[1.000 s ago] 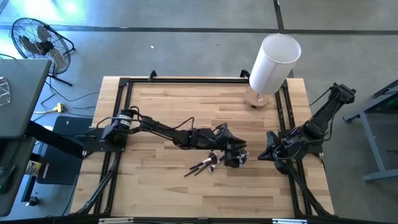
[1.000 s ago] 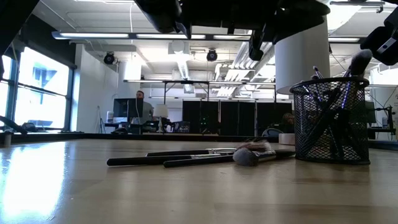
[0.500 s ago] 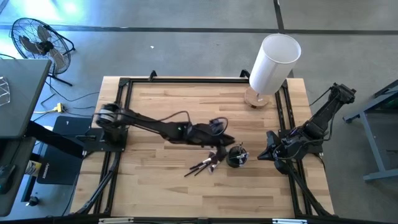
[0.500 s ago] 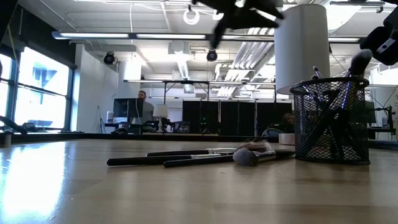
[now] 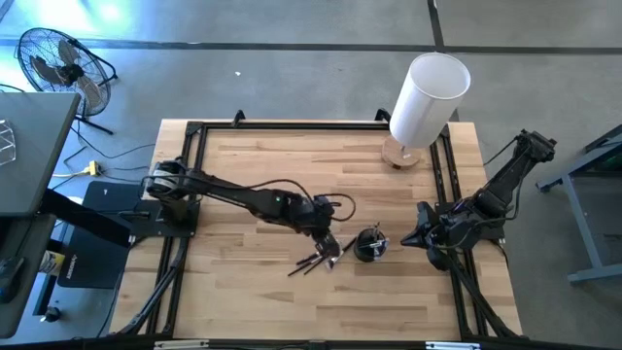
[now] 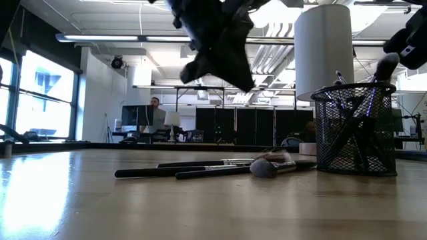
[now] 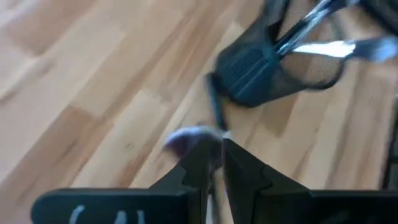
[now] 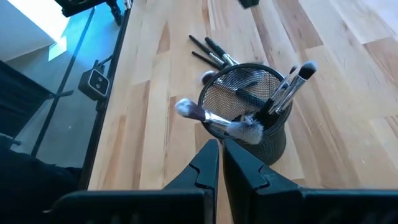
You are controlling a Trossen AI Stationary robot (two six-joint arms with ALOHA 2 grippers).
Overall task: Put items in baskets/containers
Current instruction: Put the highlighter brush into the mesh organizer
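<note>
High view: left claw (image 5: 328,241) now over brushes (image 5: 316,261).

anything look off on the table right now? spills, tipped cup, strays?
Nothing spilled or tipped. The black mesh cup stands upright with several brushes leaning inside. A few makeup brushes lie loose on the wooden table beside it, not yet put in. The left gripper is over them; the right gripper waits beside the cup.

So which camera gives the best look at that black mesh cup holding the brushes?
The right wrist view: it looks down into the black mesh cup, showing its rim, its mesh and the brushes inside. The low view shows only its side. The high view makes it a small dark spot. The left wrist view blurs it.
</note>
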